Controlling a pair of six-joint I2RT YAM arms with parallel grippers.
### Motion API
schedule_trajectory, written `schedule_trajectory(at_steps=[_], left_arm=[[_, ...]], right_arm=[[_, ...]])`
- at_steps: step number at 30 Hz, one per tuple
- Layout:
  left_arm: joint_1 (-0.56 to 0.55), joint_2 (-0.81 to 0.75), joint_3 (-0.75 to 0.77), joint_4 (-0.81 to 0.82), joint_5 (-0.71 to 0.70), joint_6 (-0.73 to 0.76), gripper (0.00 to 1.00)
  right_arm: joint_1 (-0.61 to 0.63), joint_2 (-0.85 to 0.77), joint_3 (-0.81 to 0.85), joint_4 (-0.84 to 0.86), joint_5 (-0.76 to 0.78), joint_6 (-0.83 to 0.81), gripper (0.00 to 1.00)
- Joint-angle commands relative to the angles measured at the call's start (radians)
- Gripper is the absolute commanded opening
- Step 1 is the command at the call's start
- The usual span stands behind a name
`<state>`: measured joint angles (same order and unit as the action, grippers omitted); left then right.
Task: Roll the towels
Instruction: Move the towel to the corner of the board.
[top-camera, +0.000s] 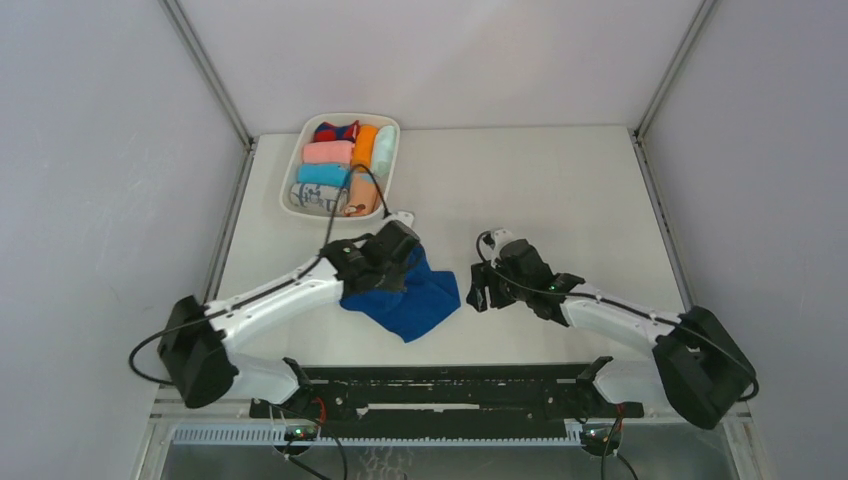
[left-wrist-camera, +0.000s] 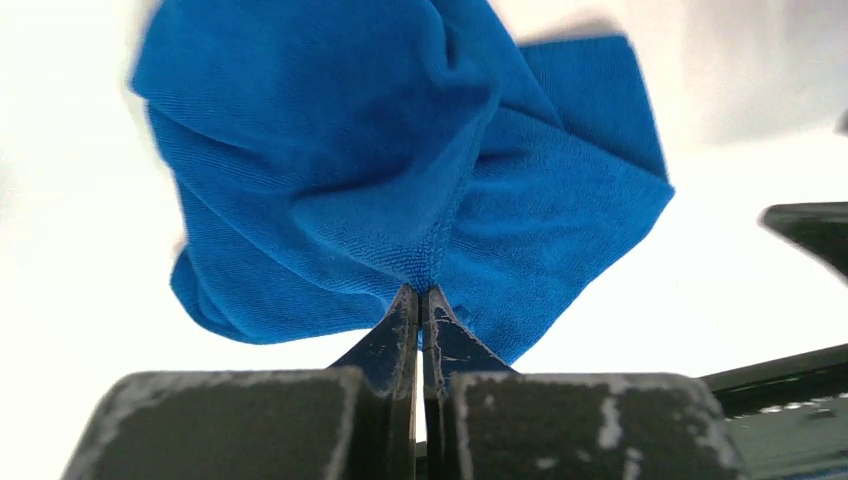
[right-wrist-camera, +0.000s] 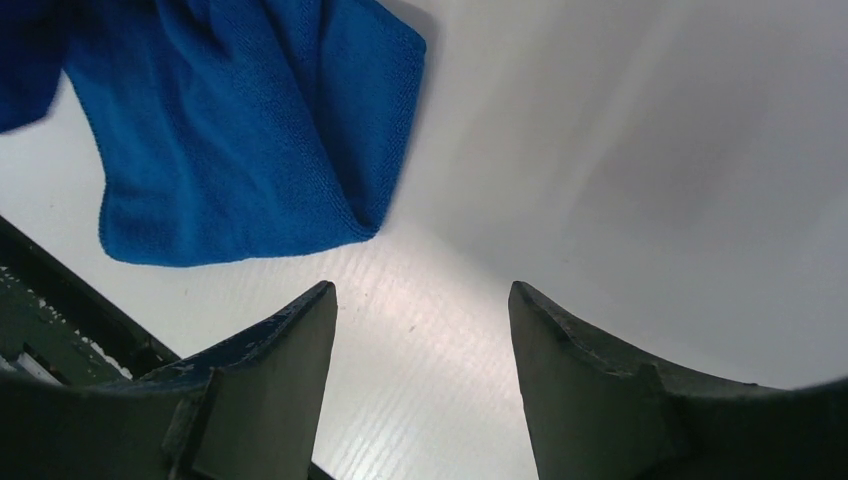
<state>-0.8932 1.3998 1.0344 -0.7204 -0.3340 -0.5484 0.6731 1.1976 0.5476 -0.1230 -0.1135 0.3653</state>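
The royal-blue towel (top-camera: 412, 300) lies bunched on the white table in front of the arms. My left gripper (top-camera: 398, 258) is shut on a fold of it; in the left wrist view the tips (left-wrist-camera: 420, 295) pinch the cloth (left-wrist-camera: 400, 150), which hangs bunched from them. My right gripper (top-camera: 478, 290) is open and empty just right of the towel's edge. In the right wrist view its jaws (right-wrist-camera: 420, 290) stand wide apart over bare table, with the towel's corner (right-wrist-camera: 240, 130) at the upper left. A peach-orange cloth (top-camera: 360, 195) sits at the near right of the tray.
A white tray (top-camera: 290, 190) at the back left holds several rolled cloths: pink (top-camera: 328, 152), light blue (top-camera: 322, 174), orange (top-camera: 366, 146), mint (top-camera: 385, 147) and a white printed one (top-camera: 315, 197). A black rail (top-camera: 440, 385) runs along the near edge.
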Motion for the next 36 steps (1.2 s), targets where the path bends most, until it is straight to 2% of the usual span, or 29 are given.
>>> schedule_trajectory(at_steps=[1,6,13,14,18,19,20,26,29,31,33,35,36], left_arm=[[0.087,-0.171,-0.033,-0.023,0.042,-0.002,0.0],[0.205,-0.365,-0.03,-0.073,0.086,0.007,0.0],[0.368,-0.554,0.011,-0.181,0.107,0.039,0.0],[0.388,-0.576,0.016,-0.192,0.106,0.044,0.0],[0.485,-0.641,0.037,-0.237,0.093,0.066,0.0],[0.508,-0.649,0.044,-0.246,0.092,0.072,0.0],[0.53,-0.655,0.055,-0.254,0.091,0.079,0.0],[0.667,-0.668,0.18,-0.306,0.094,0.092,0.0],[0.693,-0.673,0.229,-0.322,0.131,0.069,0.0],[0.695,-0.676,0.22,-0.314,0.182,0.042,0.0],[0.695,-0.681,0.168,-0.277,0.261,0.011,0.0],[0.694,-0.693,0.09,-0.224,0.325,-0.029,0.0],[0.694,-0.701,0.05,-0.194,0.347,-0.049,0.0]], right_arm=[[0.024,0.105,0.076,0.098,-0.008,0.039,0.63],[0.044,0.255,0.147,0.139,-0.031,0.072,0.59],[0.084,0.482,0.273,0.169,-0.03,0.089,0.5],[0.086,0.503,0.28,0.172,-0.03,0.091,0.46],[0.068,0.492,0.285,0.169,0.0,0.08,0.08],[0.052,0.47,0.291,0.149,0.014,0.063,0.01],[0.034,0.443,0.3,0.12,0.031,0.047,0.0],[-0.135,0.232,0.436,-0.144,0.122,-0.089,0.0],[-0.223,0.216,0.582,-0.349,0.155,-0.154,0.0],[-0.269,0.242,0.69,-0.457,0.225,-0.161,0.13],[-0.281,0.26,0.763,-0.5,0.268,-0.162,0.4],[-0.279,0.253,0.769,-0.491,0.241,-0.158,0.54],[-0.278,0.242,0.755,-0.474,0.211,-0.15,0.58]])
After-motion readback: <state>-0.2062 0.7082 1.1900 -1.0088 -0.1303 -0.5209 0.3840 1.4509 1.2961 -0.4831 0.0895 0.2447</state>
